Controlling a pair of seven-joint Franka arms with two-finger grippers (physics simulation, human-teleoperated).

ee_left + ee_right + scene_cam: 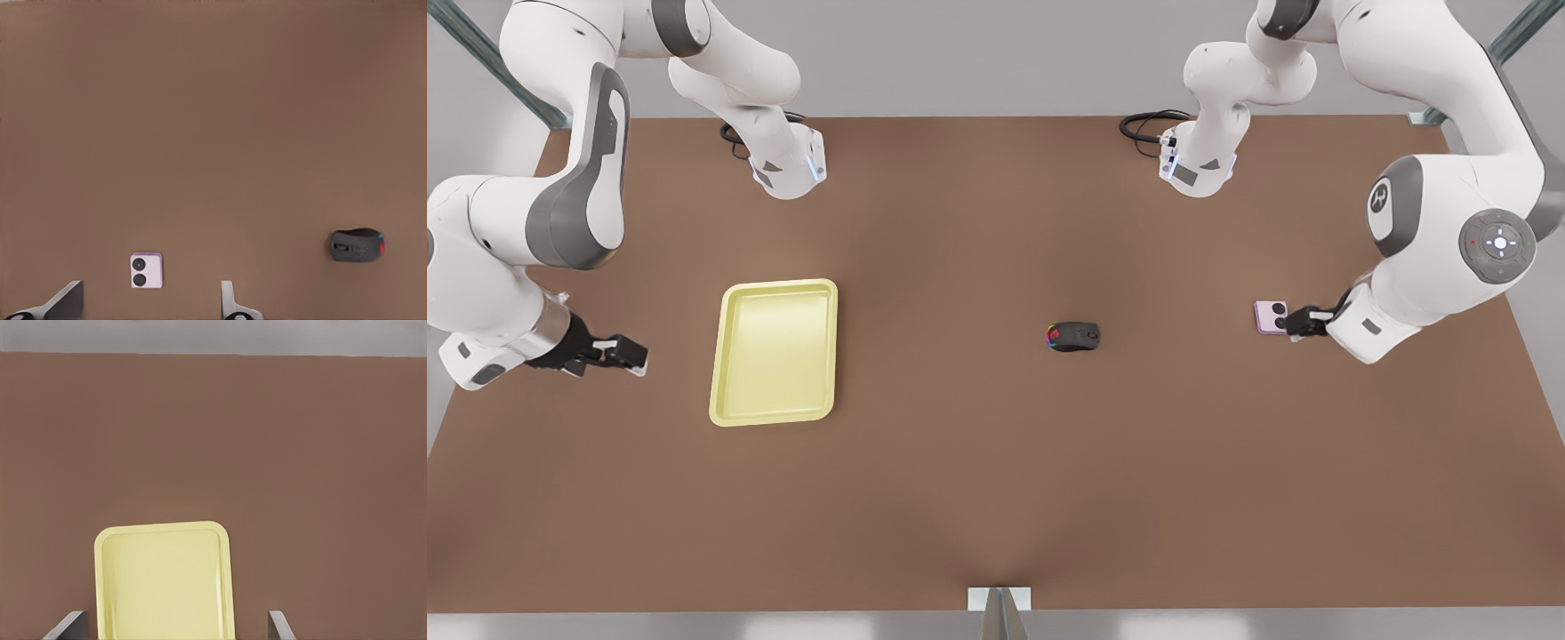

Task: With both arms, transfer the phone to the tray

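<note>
The pale pink phone point(1271, 316) lies flat on the brown table at the front view's right, its two black circles facing up. My left gripper point(1294, 322) hovers right beside it, open. In the left wrist view the phone point(147, 269) sits just ahead of the gap between the spread fingers point(67, 301). The pale yellow tray point(775, 351) rests on the table at the front view's left. My right gripper point(630, 356) waits to the tray's left, open and holding nothing. The right wrist view looks along the tray point(163, 580) from between its fingers point(280, 625).
A black computer mouse point(1074, 337) with a rainbow light sits mid-table between phone and tray; it is also in the left wrist view as the mouse point(358, 245). Black cables point(1149, 124) loop near the arm bases at the table's back edge.
</note>
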